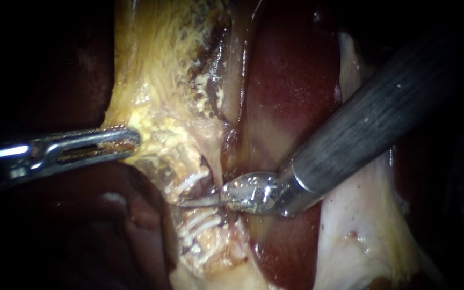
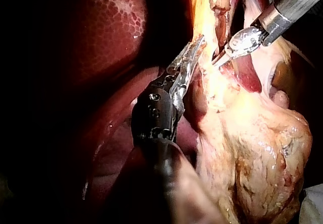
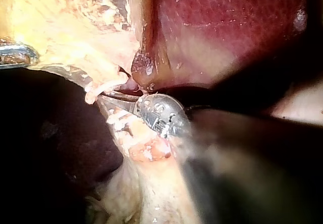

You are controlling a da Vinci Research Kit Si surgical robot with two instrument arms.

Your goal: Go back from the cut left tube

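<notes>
Left instrument (image 1: 130, 142): claw clamped on yellow tissue (image 1: 162, 126), at 9 o'clock.
Right instrument (image 1: 189, 202): claw held together, tip between white clips (image 1: 189, 181).

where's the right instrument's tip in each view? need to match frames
Endoscope view: right instrument enters from upper right; tip low centre, between white clips.
Left wrist view: right instrument ahead of the left instrument, across the yellow tissue.
Right wrist view: right instrument is the view's own; tip among the clips.
Shared landmark: left instrument, jaws shut on the yellow tissue.
</notes>
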